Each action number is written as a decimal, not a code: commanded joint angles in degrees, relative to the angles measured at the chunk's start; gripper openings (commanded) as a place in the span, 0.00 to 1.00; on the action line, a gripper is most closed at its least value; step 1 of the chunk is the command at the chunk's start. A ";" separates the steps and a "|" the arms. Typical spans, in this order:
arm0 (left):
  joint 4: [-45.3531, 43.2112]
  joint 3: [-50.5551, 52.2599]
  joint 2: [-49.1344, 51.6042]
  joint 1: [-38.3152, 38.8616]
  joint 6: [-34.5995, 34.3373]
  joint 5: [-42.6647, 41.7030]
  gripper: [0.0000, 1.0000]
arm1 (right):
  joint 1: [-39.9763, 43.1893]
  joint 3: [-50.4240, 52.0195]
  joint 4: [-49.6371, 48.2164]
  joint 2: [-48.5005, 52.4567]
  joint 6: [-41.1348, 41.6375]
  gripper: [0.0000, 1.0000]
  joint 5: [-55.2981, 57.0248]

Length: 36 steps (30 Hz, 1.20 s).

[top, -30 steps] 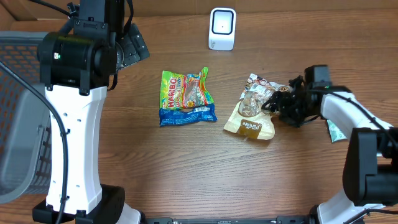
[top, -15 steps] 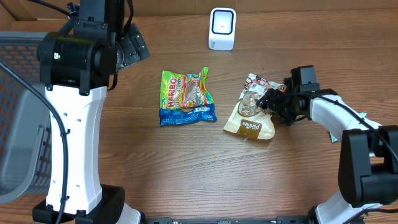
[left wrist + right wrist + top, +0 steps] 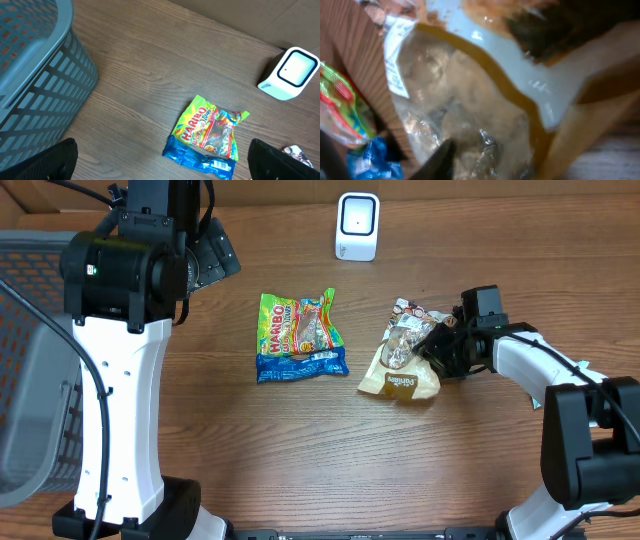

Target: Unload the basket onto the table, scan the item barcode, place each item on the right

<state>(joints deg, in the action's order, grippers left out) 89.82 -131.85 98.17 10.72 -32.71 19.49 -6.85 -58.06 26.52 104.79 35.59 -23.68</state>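
Note:
A tan snack bag point(image 3: 400, 370) with a clear window lies right of centre. My right gripper point(image 3: 434, 346) is at its right edge, and its jaws are closing on the bag. In the right wrist view the crumpled bag point(image 3: 470, 110) fills the frame, with one dark finger point(image 3: 437, 162) pressed against the plastic. A green Haribo bag point(image 3: 300, 336) and a blue packet lie at the table's middle, a barcode on the blue one point(image 3: 223, 166). The white scanner point(image 3: 357, 226) stands at the back. My left gripper point(image 3: 162, 162) hangs open, high above the table, holding nothing.
A grey mesh basket point(image 3: 30, 380) stands at the left edge, also seen in the left wrist view as the basket point(image 3: 35, 75). The scanner point(image 3: 290, 73) sits beyond the Haribo bag point(image 3: 210, 131). Bare wood lies between the two bags and along the front.
My right gripper has slid left onto the tan bag's edge and is closing on it, and the bag's right side has bunched up slightly. The left arm has not moved.

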 commanded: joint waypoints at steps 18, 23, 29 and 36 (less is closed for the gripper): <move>-0.07 -1.01 -0.02 -0.20 -0.72 -0.02 1.00 | 6.25 -14.84 17.09 1.95 -33.88 0.04 -28.00; -0.07 -1.01 -0.02 -0.20 -0.72 -0.02 1.00 | 6.12 -22.38 25.35 1.88 -37.35 0.04 -28.70; -0.07 -1.01 -0.02 -0.20 -0.74 -0.04 1.00 | 6.05 -28.59 28.57 1.84 -37.35 0.04 -28.28; -0.04 -1.01 -0.02 -0.20 -0.72 -0.04 1.00 | 4.81 -34.16 32.30 1.01 -37.38 0.04 -28.28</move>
<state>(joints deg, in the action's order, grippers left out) 89.82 -131.83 98.17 10.72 -32.71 19.49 -1.08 -88.97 58.37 106.96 -0.75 -50.41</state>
